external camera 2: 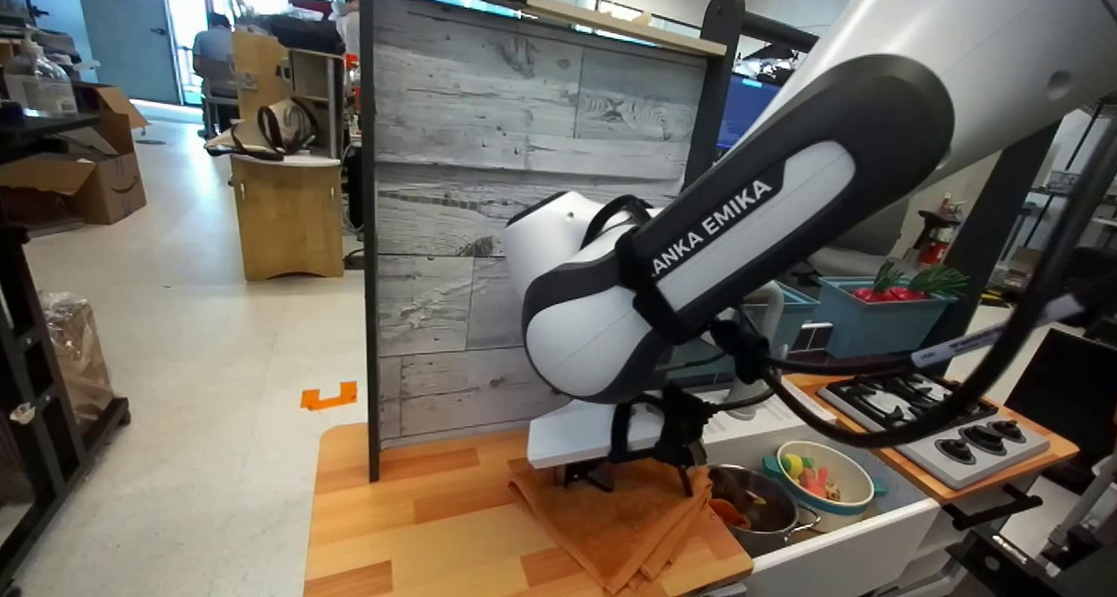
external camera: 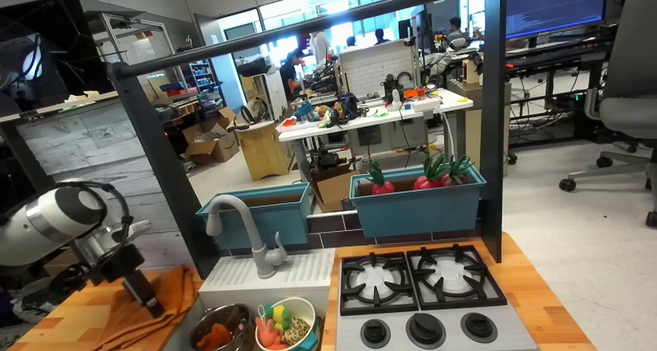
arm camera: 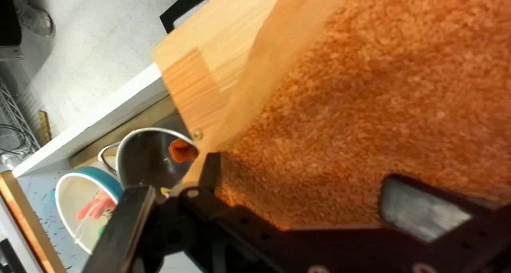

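An orange cloth lies partly folded on the wooden counter, and it also shows in the exterior view. It fills much of the wrist view. My gripper points down at the cloth with its fingers spread wide; it also shows in the exterior view. In the wrist view the gripper has cloth surface between and beyond its two fingertips, and nothing is clamped. The fingertips are at or just above the cloth; I cannot tell whether they touch it.
A metal pot with an orange item and a white-and-teal bowl of toys stand in the sink beside the counter. A grey faucet, a stove, teal planters and a grey wood-pattern panel are nearby.
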